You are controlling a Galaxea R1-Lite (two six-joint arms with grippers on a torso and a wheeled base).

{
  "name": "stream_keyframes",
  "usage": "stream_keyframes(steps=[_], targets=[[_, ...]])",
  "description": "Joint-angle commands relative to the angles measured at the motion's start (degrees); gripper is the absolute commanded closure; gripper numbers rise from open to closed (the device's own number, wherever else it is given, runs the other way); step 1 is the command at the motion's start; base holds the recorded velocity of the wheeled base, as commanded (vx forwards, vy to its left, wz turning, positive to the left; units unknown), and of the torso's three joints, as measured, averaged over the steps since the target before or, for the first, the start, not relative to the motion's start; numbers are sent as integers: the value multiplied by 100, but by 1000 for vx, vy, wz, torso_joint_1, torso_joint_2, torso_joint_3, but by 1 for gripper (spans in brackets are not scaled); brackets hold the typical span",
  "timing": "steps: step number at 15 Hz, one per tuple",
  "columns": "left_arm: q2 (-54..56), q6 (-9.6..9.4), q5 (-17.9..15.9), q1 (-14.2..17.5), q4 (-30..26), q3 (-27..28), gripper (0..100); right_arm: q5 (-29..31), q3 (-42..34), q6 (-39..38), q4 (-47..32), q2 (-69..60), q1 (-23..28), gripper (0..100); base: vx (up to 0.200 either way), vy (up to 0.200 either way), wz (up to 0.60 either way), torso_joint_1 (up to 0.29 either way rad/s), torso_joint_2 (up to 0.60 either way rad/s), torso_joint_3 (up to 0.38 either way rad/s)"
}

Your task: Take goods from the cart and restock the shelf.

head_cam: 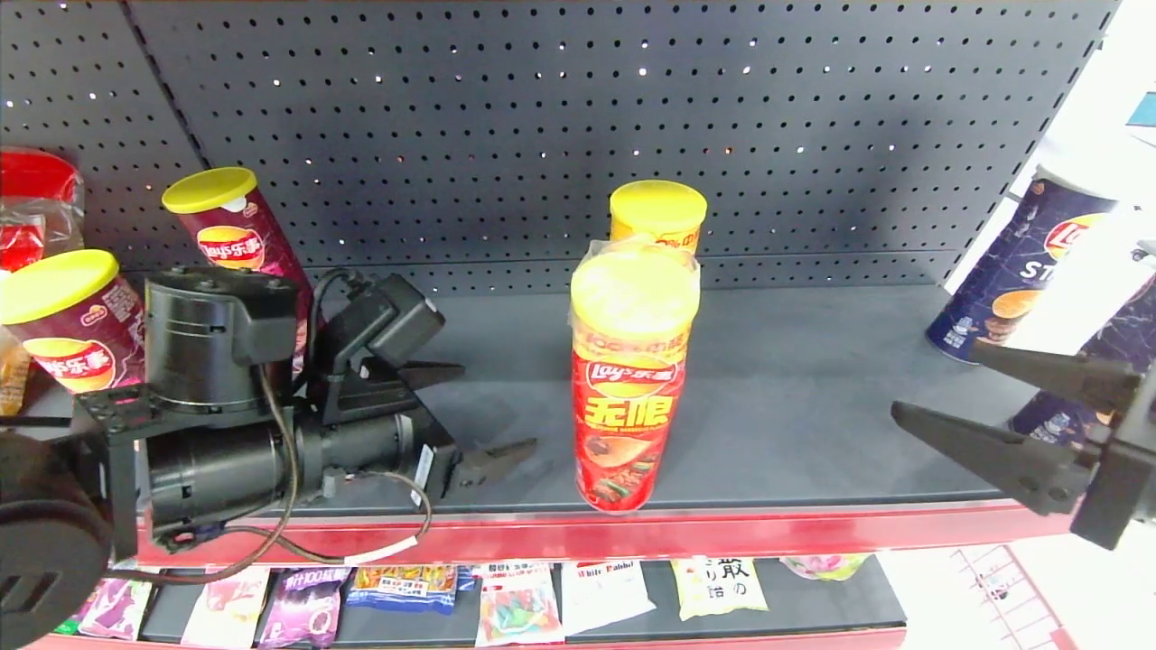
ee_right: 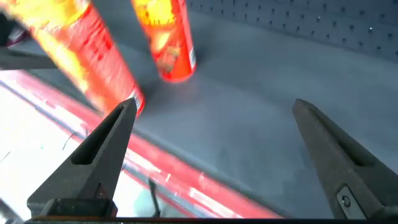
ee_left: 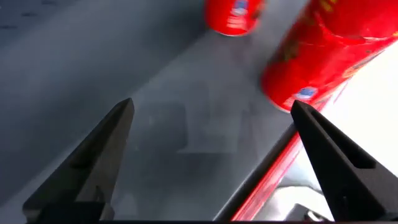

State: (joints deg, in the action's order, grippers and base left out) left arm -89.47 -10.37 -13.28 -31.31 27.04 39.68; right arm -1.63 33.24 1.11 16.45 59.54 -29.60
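Left tool (head_cam: 497,406) wide open and empty, low over the dark grey metal shelf (head_cam: 795,406), near the tall red yellow-lidded crisp can (head_cam: 628,406) upright at the shelf's front edge. Right tool (head_cam: 935,379) likewise spread, holding nothing, on the can's other side. Behind that can, a second yellow-lidded can (head_cam: 657,212).

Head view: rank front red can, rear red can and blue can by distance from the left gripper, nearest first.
1. front red can: at the front edge of the shelf, just right of the left gripper.
2. rear red can: right behind the front one, deeper on the shelf.
3. blue can: far right end of the shelf.
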Motion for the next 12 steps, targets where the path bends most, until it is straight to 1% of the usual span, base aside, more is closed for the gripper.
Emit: stream_keyframes(steps=[1, 4, 6, 8, 12], targets=[[-361, -8, 62, -157, -6, 75, 0, 14, 15, -5, -27, -417, -2, 0, 0, 0, 0, 0, 0, 0], [-519, -17, 343, -183, -146, 110, 0, 14, 112, -14, -27, -408, 7, 0, 0, 0, 0, 0, 0, 0], [-598, -17, 528, -262, -155, 119, 0, 14, 174, -14, -27, -382, 7, 0, 0, 0, 0, 0, 0, 0], [-633, -17, 554, -359, -155, 136, 0, 14, 174, -14, -27, -373, 16, 0, 0, 0, 0, 0, 0, 0], [-713, -26, 563, -376, -146, 128, 0, 14, 218, -23, -27, -364, 112, 0, 0, 0, 0, 0, 0, 0]])
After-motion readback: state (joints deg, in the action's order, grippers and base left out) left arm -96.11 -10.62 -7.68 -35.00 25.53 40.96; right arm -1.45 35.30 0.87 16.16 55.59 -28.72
